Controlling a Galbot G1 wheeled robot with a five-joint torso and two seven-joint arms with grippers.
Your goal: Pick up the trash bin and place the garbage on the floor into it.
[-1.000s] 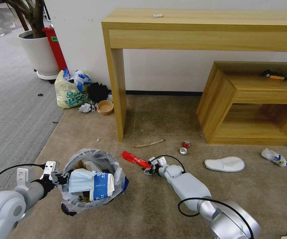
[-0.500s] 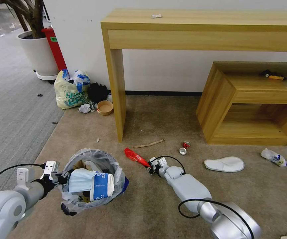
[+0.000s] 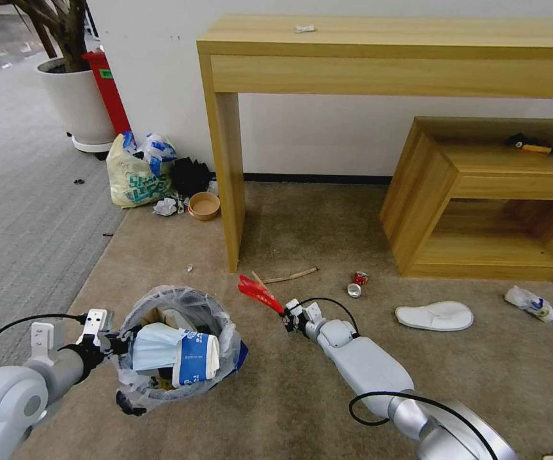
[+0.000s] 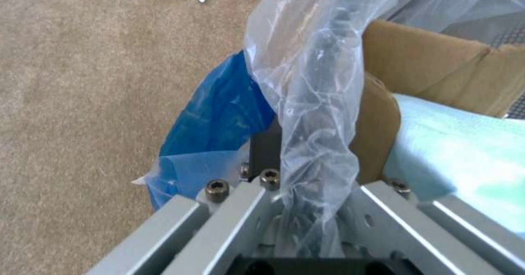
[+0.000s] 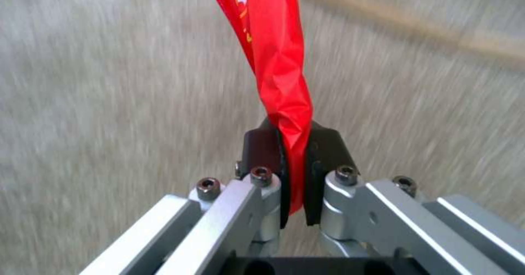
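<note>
My left gripper (image 3: 117, 342) is shut on the left rim of the trash bin (image 3: 167, 306), a round black bin with a crinkly clear liner (image 4: 306, 82) and a blue patch (image 4: 219, 115). It hangs above the tan floor (image 3: 302, 396), holding brown cardboard (image 4: 426, 62), a pale tissue and a blue-white cup (image 3: 196, 358). My right gripper (image 3: 285, 314) is shut on one end of a red wrapper (image 3: 257, 292) (image 5: 276, 53), lifted off the carpet just right of the bin. A crushed can (image 3: 355, 285), a white slipper (image 3: 435, 315), a thin brown strip (image 3: 289, 276) and crumpled plastic (image 3: 530, 303) lie on the floor.
A tall wooden table (image 3: 378, 57) stands ahead, its leg (image 3: 225, 179) just beyond the bin. A low wooden shelf (image 3: 481, 191) sits at right. By the wall are a yellowish knotted bag (image 3: 134, 174), a brown bowl (image 3: 203, 206), a white planter (image 3: 78, 105) and grey striped carpet (image 3: 20, 211).
My right gripper has raised the red wrapper off the carpet; it now points up and away from the floor instead of lying flat. The left arm and the bin have held still.
</note>
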